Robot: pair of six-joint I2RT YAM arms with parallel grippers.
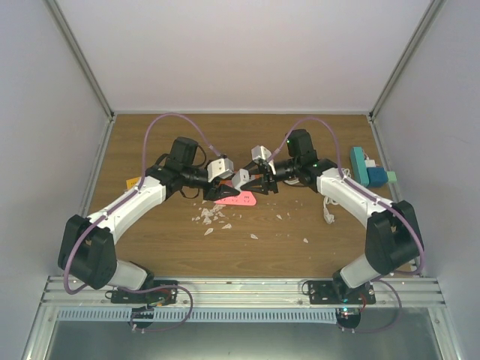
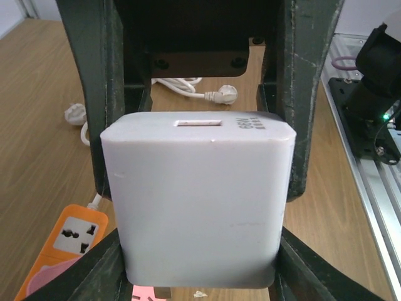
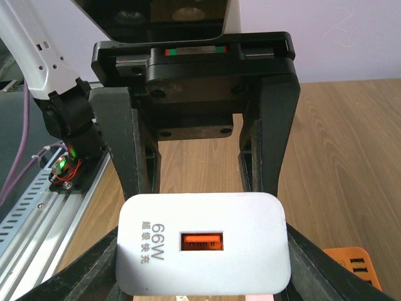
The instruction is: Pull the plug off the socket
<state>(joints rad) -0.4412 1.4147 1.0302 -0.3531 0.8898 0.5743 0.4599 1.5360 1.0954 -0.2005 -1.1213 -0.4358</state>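
White plastic 66W charger block [image 2: 197,200] held above pink socket strip [image 1: 246,199] on wooden worktop [image 1: 165,232]. Left tool [image 2: 200,276], right tool [image 3: 203,279] both clamped on block. Risk: block falls if both tools let go.

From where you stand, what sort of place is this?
Probably a robot test cell: wooden table walled by white panels, left arm and right arm bolted to a metal rail, white charger between them.
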